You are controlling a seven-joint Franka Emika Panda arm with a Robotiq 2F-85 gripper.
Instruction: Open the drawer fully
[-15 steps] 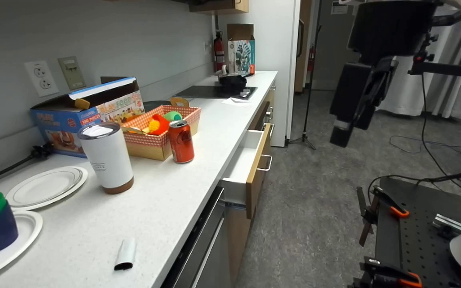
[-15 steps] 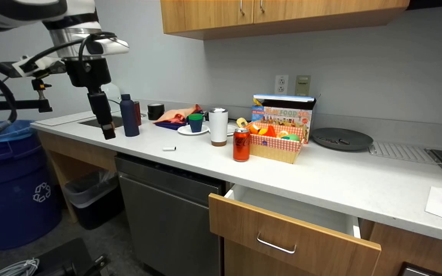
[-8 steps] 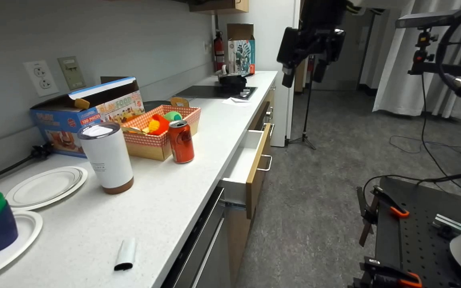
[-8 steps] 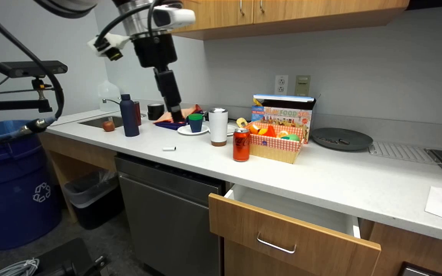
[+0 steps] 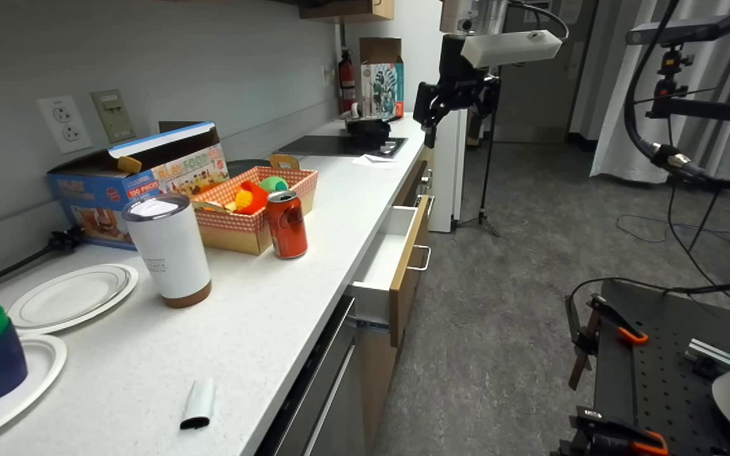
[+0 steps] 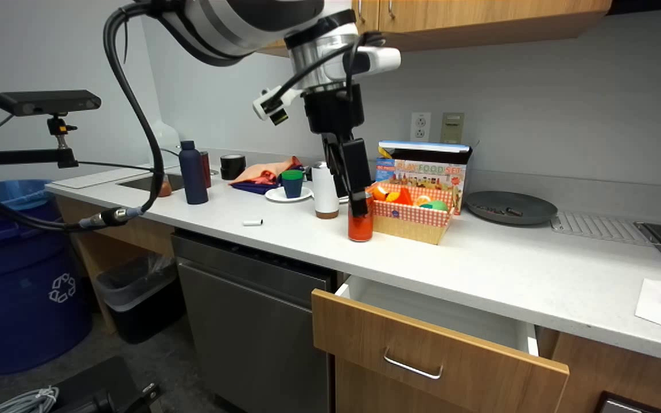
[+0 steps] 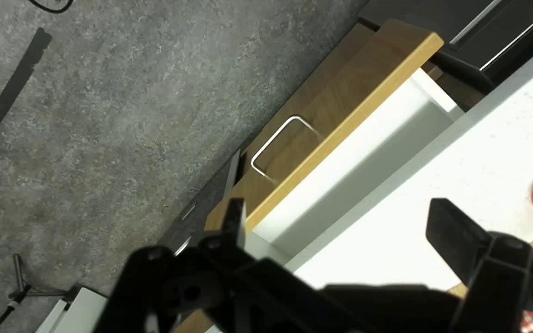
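The drawer is pulled partway out below the counter, with its tan wood front and white inner box; it shows in both exterior views and in the wrist view. Its inside looks empty. The silver handle stands out from the front and shows in the wrist view. My gripper is open with nothing between its fingers. It hangs above the counter and drawer, apart from the drawer and handle. In both exterior views the gripper is higher than the drawer front.
A red can, a checkered basket with toy food, a white tumbler and an open box stand on the counter. A dark dishwasher is beside the drawer. A dark mounting table stands opposite.
In an exterior view, the arm and gripper have swung right along the counter and end in front of the can. The drawer has not moved.
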